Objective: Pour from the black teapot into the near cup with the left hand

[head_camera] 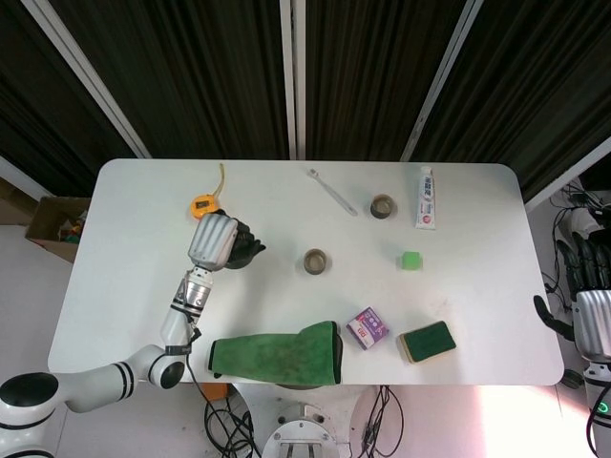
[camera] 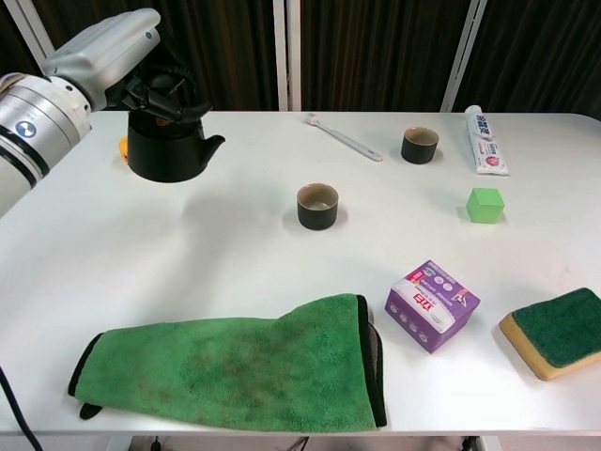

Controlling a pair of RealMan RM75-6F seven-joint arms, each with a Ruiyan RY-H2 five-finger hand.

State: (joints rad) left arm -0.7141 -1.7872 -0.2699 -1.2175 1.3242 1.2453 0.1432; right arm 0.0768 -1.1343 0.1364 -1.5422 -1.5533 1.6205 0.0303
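My left hand [head_camera: 212, 242] [camera: 111, 49] grips the black teapot [head_camera: 244, 254] [camera: 172, 148] by its top handle and holds it a little above the table, upright, spout pointing toward the cups. The near cup [head_camera: 316, 260] [camera: 317, 206], dark with a pale inside, stands to the right of the teapot with a clear gap between them. The far cup [head_camera: 383, 205] [camera: 420, 145] stands further back and right. My right hand [head_camera: 589, 317] hangs past the table's right edge, fingers apart, holding nothing.
A green towel [camera: 235, 366] lies at the near edge. A purple box [camera: 432, 304], a sponge [camera: 557, 331], a green cube [camera: 485, 204], a toothpaste tube [camera: 485, 140] and a toothbrush [camera: 344, 137] lie to the right and back. A yellow tape measure [head_camera: 202, 203] lies behind the teapot.
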